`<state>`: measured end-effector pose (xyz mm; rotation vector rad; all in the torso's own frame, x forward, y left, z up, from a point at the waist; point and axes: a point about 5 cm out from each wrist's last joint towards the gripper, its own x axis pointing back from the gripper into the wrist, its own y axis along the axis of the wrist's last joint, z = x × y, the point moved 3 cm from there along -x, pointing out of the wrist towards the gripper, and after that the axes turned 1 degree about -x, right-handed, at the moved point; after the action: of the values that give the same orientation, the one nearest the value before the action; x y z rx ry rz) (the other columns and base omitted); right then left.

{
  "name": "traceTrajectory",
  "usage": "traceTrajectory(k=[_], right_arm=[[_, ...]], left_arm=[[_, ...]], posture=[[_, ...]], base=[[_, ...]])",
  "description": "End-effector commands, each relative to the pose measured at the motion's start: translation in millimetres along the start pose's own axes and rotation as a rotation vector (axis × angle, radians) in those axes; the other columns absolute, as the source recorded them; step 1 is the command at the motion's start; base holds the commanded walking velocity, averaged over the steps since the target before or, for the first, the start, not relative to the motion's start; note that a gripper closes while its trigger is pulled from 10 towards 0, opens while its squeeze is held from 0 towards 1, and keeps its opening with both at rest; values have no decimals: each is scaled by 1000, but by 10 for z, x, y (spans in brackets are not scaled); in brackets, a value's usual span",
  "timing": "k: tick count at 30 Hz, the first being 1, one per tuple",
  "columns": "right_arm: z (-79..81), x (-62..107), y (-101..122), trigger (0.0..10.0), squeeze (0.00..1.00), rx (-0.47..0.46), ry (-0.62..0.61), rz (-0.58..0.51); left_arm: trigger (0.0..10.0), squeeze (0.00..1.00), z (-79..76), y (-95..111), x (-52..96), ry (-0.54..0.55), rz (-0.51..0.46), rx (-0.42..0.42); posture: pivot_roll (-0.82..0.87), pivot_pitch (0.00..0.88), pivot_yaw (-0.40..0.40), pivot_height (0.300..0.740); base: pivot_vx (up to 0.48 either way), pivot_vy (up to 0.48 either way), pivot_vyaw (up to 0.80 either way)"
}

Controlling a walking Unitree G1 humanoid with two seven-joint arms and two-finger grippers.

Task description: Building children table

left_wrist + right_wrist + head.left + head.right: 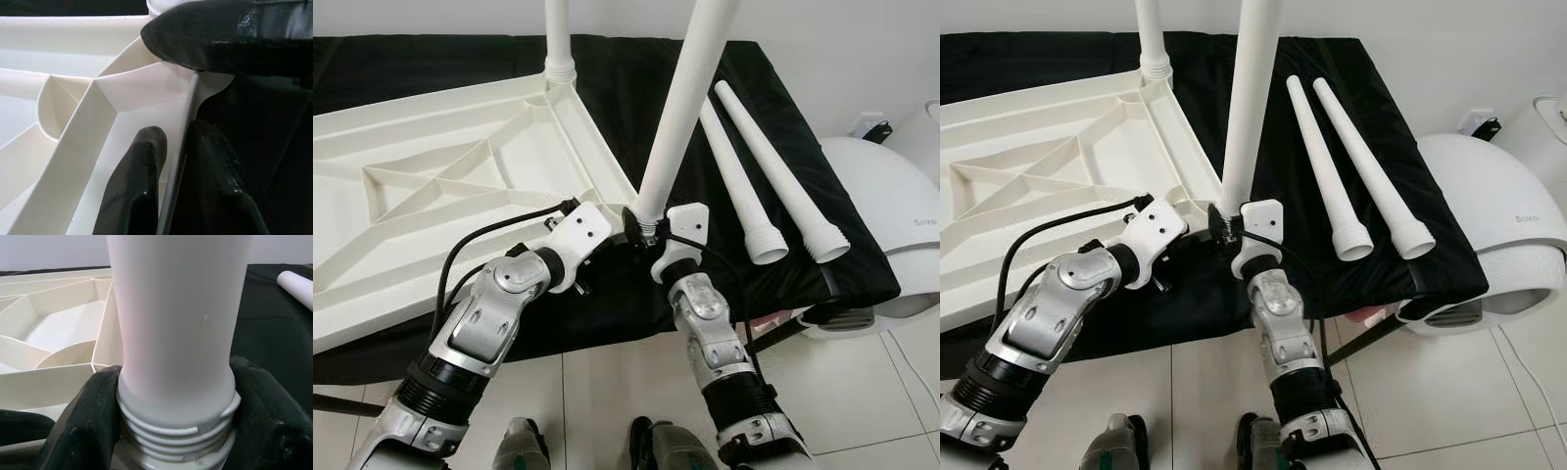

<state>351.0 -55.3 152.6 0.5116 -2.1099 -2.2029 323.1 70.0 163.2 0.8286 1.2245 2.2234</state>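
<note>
White tabletop (pixel 431 186) lies upside down on a black-covered table (pixel 783 127), ribbed underside up. One leg (pixel 558 34) already stands upright in the far corner socket. Second leg (pixel 690 93) stands near-vertical at the near right corner, long axis up and tilted slightly toward the robot's right, threaded end down at the corner socket. Right gripper (pixel 648 227) has its fingers (pixel 83 426) clamped on either side of that leg's threaded collar, just above the tabletop. Left gripper (pixel 176 171) sits at the same near corner, its fingers (pixel 134 191) nearly together, pinching the tabletop's thin edge wall between them. Two spare legs (pixel 773 166) lie flat on the black cover, just beside each other, roughly parallel, wide threaded ends toward the robot, narrow ends pointing away. White rounded appliance (pixel 891 225) stands beside the table on the right.
</note>
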Motion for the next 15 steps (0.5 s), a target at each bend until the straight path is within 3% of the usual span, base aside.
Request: traceTrajectory(k=[1, 6, 10, 11, 13, 14, 15], right_arm=[[-28, 6, -276, 0, 0, -13, -104, 141], [76, -58, -308, 0, 0, -57, -208, 173], [191, -88, -272, 0, 0, -51, -175, 156], [191, -85, -275, 7098, 0, -47, -171, 156], [178, -78, -285, 7098, 0, -43, -173, 157], [159, -79, -283, 10000, 0, -30, -171, 153], [159, -79, -283, 10000, 0, -30, -171, 153]], left_arm=[[10000, 0, -342, -26, -56, -152, 0, 10], [10000, 0, -342, -26, -62, -150, 1, 11], [10000, 0, -338, -22, -72, -148, 0, 9], [10000, 0, -334, -18, -70, -146, 0, 8], [10000, 0, -330, -13, -66, -144, -1, 7], [10000, 0, -326, -16, -66, -143, -1, 7], [10000, 0, -326, -16, -66, -143, -1, 7]], posture=[[103, 209, -40, 740], [105, 204, -43, 740], [112, 196, -48, 740], [112, 196, -48, 740], [112, 196, -48, 740], [113, 193, -49, 740], [113, 193, -49, 740]], base=[[0, 0, 0], [0, 0, 0], [0, 0, 0], [0, 0, 0], [0, 0, 0], [0, 0, 0], [0, 0, 0]])
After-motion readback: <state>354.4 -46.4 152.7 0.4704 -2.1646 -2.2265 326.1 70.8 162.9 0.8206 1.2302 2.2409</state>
